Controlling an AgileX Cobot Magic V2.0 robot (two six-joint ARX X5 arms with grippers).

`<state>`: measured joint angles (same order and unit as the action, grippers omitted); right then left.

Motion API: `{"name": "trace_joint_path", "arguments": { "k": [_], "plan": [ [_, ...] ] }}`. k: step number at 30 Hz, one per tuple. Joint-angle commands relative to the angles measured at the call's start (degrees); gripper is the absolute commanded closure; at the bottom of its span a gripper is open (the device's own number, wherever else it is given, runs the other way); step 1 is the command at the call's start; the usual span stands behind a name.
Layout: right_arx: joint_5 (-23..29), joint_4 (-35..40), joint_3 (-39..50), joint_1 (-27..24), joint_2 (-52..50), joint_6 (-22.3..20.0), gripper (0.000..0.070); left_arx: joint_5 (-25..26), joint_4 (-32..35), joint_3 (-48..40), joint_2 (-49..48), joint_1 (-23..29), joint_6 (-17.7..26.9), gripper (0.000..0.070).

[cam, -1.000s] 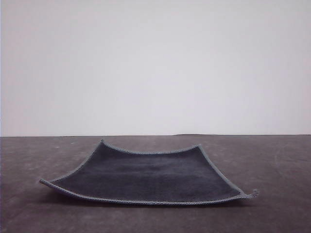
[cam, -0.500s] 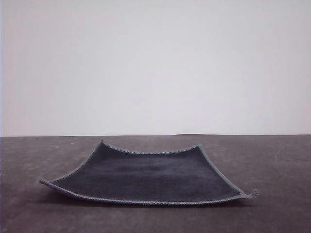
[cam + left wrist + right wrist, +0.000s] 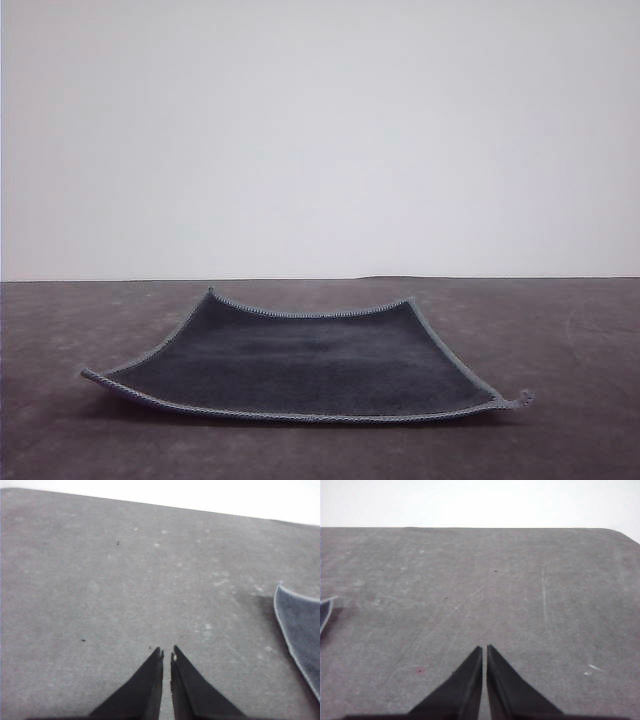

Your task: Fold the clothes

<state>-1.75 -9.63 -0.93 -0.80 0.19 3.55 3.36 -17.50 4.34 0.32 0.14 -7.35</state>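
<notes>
A square soft cloth [image 3: 300,365], dark grey with lighter grey stitched edging, lies on a dull grey-brown tabletop [image 3: 580,330] flecked with pale specks and scratches. Behind the tabletop, a plain off-white wall [image 3: 320,140].

A dark grey table [image 3: 580,330] with a matte, slightly mottled surface stretches across the lower part of the front view, and behind it stands a plain pale wall [image 3: 320,140] that meets the far edge of the table in a straight line. Seen from the left wrist, the tabletop carries pale specks [image 3: 207,626] and a few tiny dark dots [image 3: 83,640]. From the right wrist it shows thin light scratches [image 3: 544,595], a small reddish spot [image 3: 421,671] and a rounded far corner [image 3: 620,534].
</notes>
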Motion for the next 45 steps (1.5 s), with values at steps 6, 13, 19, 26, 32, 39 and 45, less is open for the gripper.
{"name": "trace_joint_path", "arguments": {
  "k": [6,13,19,26,32,39,45],
  "plan": [
    [-3.0,0.16,-2.39,0.04,0.2,7.93,0.069,2.5,-0.46,1.17,-0.02,-0.2,-2.67,0.0682],
    [-3.32,0.15,-11.79,0.35,7.2,12.46,0.069,2.57,3.07,9.11,3.26,-0.59,-8.0,0.0677],
    [-7.55,0.13,-23.27,0.83,22.35,12.59,0.0689,2.42,6.45,17.67,15.39,-0.59,-10.02,0.0677],
    [-14.11,-3.86,-38.01,1.79,43.56,10.73,0.0689,4.87,6.21,30.92,36.99,-0.59,-8.39,0.0677],
    [-16.29,-5.89,-46.43,3.89,58.62,7.21,0.0689,8.69,4.17,42.21,55.58,-0.61,-4.96,0.0677],
    [-17.88,-2.3,-49.03,6.03,70.95,6.23,0.0689,12.24,3.61,50.24,71.41,-0.61,-1.98,0.0677],
    [-21.41,-0.79,-49.13,6.97,79.01,6.21,0.0689,17.31,2.83,51.45,80.09,-0.63,-1.69,0.0677]
  ]
}}
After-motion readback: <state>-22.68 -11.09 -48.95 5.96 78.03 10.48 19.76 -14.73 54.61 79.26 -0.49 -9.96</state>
